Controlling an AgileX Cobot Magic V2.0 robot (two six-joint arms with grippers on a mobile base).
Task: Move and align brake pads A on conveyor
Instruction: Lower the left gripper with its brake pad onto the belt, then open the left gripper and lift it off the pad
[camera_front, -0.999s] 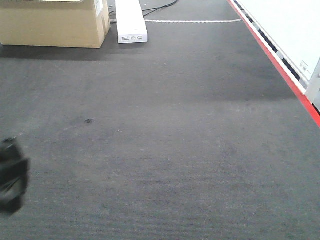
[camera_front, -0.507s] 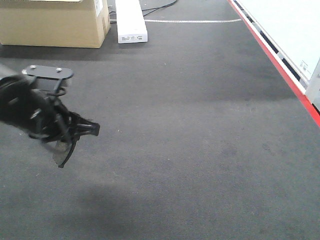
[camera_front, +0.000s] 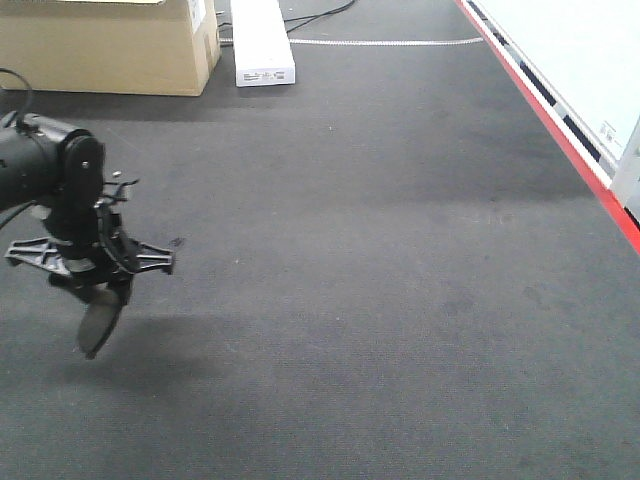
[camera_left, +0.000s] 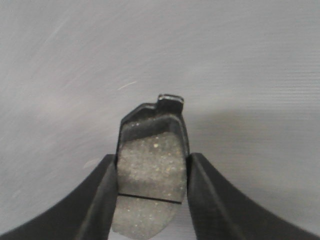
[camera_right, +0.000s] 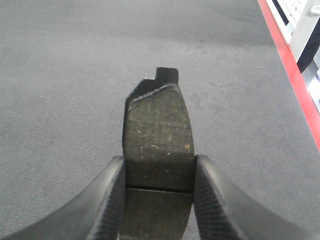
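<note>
My left gripper (camera_front: 98, 300) hangs over the left side of the dark grey conveyor belt (camera_front: 380, 300), shut on a brake pad (camera_front: 97, 322) that points down, above its shadow. In the left wrist view the gripper (camera_left: 152, 187) clamps the speckled grey pad (camera_left: 152, 165) across its groove, above the belt (camera_left: 225, 60). In the right wrist view my right gripper (camera_right: 159, 185) is shut on a second dark brake pad (camera_right: 159, 135) above the belt (camera_right: 60, 75). The right gripper is out of the front view.
A cardboard box (camera_front: 105, 45) and a long white box (camera_front: 262, 42) stand at the belt's far end. A red rail (camera_front: 560, 130) runs along the right edge, also in the right wrist view (camera_right: 290, 65), with a white surface (camera_front: 570, 50) beyond it.
My left arm has swung in from the left edge over the belt, then turned its gripper downward with the pad in it. Its shadow now lies on the belt.
</note>
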